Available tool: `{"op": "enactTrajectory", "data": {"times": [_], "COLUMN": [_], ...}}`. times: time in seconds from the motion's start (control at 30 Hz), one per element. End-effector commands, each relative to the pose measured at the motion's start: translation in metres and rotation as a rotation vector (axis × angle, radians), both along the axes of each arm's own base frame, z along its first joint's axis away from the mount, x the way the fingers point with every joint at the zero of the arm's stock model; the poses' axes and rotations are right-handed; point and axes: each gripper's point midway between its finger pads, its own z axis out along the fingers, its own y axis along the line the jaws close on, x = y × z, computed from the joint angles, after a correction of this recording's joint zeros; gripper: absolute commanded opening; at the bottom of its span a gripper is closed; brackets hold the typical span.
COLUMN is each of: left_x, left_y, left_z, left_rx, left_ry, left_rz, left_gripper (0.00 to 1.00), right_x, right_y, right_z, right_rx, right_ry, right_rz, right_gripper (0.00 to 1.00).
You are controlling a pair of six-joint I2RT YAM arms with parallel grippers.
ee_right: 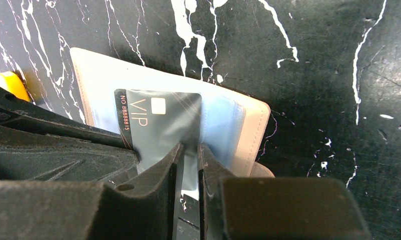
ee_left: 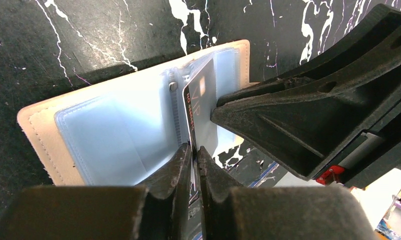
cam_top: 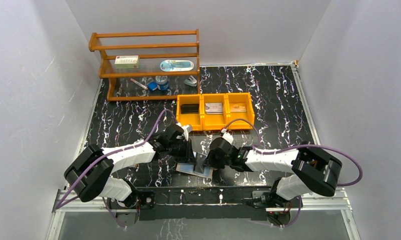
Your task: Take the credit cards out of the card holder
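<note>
Top external view showed the card holder (cam_top: 191,169) lying spread open on the desk (cam_top: 283,100) near its 6 o'clock edge. The left claw (cam_top: 187,151) reached over it from 10 o'clock and the right claw (cam_top: 207,159) from 3 o'clock, their tips close together. At 12 o'clock of the holder, the orange tray (cam_top: 214,126) held a black card (cam_top: 190,108), a grey card (cam_top: 214,108) and a brownish card (cam_top: 238,108), one to a compartment, so most of the job looked done.

Left wrist view showed the left claw pressed together on the lower edge of a dark VIP card (ee_left: 201,95), which stood on edge over the holder's spine. A finger of the right claw touched the card's face from 3 o'clock.

Right wrist view showed the right claw pinched nearly closed on a bluish sleeve leaf (ee_right: 189,165) at the card's 5 o'clock corner. How much of the card sat inside that leaf could not be told.

The step in hand appeared to be drawing this remaining card free. The next move would call for the right claw to anchor the leaf while the left pulled the card straight along its own plane. That should keep the holder from lifting off the desk.
</note>
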Motion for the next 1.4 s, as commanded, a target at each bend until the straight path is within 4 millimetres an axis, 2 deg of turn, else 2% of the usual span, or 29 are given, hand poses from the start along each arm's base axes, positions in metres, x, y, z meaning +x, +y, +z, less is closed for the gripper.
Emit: {"op": "enactTrajectory", "data": {"times": [0.0,0.23,0.63,0.7,0.93,1.03,1.2,1.27,1.37], "left_x": [0.000,0.004,0.006,0.006,0.004,0.005,0.004,0.004,0.004], "left_y": [-0.001,0.009,0.013,0.013,0.009,0.008,0.008,0.008,0.009], "left_z": [0.007,0.008,0.010,0.010,0.011,0.010,0.011,0.011,0.011], "left_rx": [-0.017,0.034,0.052,0.052,0.035,0.035,0.030,0.031,0.035], "left_ry": [-0.014,-0.044,-0.060,-0.059,-0.046,-0.046,-0.041,-0.041,-0.043], "left_rz": [-0.013,0.017,0.022,0.021,0.009,0.010,0.013,0.014,0.014], "left_gripper": [0.06,0.01,0.01,0.01,0.01,0.01,0.01,0.01,0.03], "right_x": [-0.007,-0.006,-0.004,-0.003,0.003,0.004,-0.002,-0.004,-0.006], "right_y": [-0.029,-0.030,-0.033,-0.030,0.004,0.017,0.031,0.028,0.013], "right_z": [-0.029,-0.031,-0.027,-0.019,0.034,0.040,0.020,0.006,-0.013], "right_rx": [-0.154,-0.166,-0.174,-0.162,-0.026,0.020,0.037,0.003,-0.078], "right_ry": [0.039,0.038,0.025,0.012,-0.092,-0.108,-0.047,-0.005,0.044], "right_rz": [0.003,-0.004,-0.013,0.002,0.138,0.166,0.203,0.183,0.129], "right_gripper": [0.25,0.21,0.18,0.20,0.30,0.33,0.34,0.34,0.34]}}
